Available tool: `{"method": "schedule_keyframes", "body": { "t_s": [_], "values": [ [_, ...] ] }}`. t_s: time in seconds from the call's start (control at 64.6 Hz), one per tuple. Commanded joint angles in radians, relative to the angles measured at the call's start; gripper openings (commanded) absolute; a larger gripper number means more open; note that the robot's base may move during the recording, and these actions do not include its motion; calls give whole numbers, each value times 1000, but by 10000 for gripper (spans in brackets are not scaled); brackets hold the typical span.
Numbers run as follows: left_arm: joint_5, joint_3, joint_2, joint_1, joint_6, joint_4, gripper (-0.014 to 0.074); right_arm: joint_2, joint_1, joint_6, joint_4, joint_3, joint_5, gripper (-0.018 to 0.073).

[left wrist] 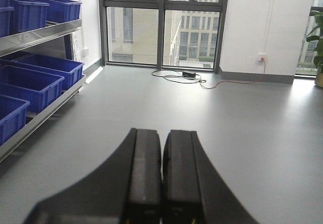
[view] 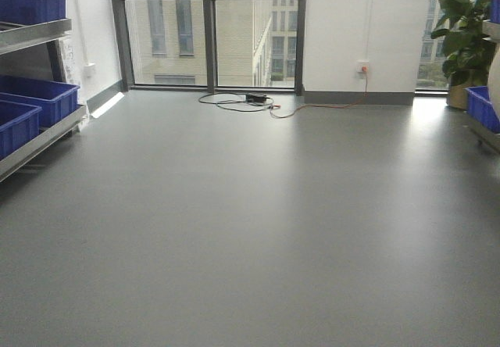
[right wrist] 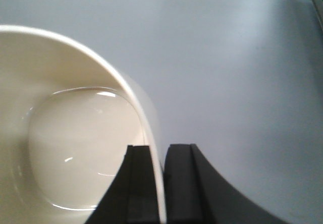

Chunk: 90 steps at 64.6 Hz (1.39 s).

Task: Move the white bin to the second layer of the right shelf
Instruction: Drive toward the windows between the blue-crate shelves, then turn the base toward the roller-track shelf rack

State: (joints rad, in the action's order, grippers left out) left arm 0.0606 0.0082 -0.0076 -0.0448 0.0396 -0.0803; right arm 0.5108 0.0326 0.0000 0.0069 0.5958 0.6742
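Grey floor is stretching out bare ahead of me towards the tall windows, with a black cable looping across it below the glass. On the left, blue crates are sitting on a steel rack, and a potted plant is standing in the far right corner.

I am carrying the white bin on my right side. The right gripper is pinching the bin's side wall at the rim, one finger inside and one outside, the jaws narrowed to the thickness of the plastic. I judge that hold is chosen because the tub has no handles, so the rim is the only part thin enough to clamp. The bin is hanging over open floor, touching nothing else, and its inside is looking empty.

The left gripper is pointing level across the room with its jaws pressed together on nothing. I take it to be idling, tucked out of the way while the base is travelling.

Only a sliver of the right shelf is showing at the edge of the front view, with one more blue crate below it. I cannot tell which tier is the second layer, so I am treating delivery as not yet begun.
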Motion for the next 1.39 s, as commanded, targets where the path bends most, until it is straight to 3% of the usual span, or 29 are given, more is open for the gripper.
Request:
{"method": "schedule_keyframes", "body": {
  "t_s": [0.0,1.378],
  "values": [
    [-83,27,-15,-6,-5,-5,85,5,-5,0,5,30,-91,55],
    [-83,27,-15,-6,-5,-5,85,5,-5,0,5,30,-90,55]
  ]
}}
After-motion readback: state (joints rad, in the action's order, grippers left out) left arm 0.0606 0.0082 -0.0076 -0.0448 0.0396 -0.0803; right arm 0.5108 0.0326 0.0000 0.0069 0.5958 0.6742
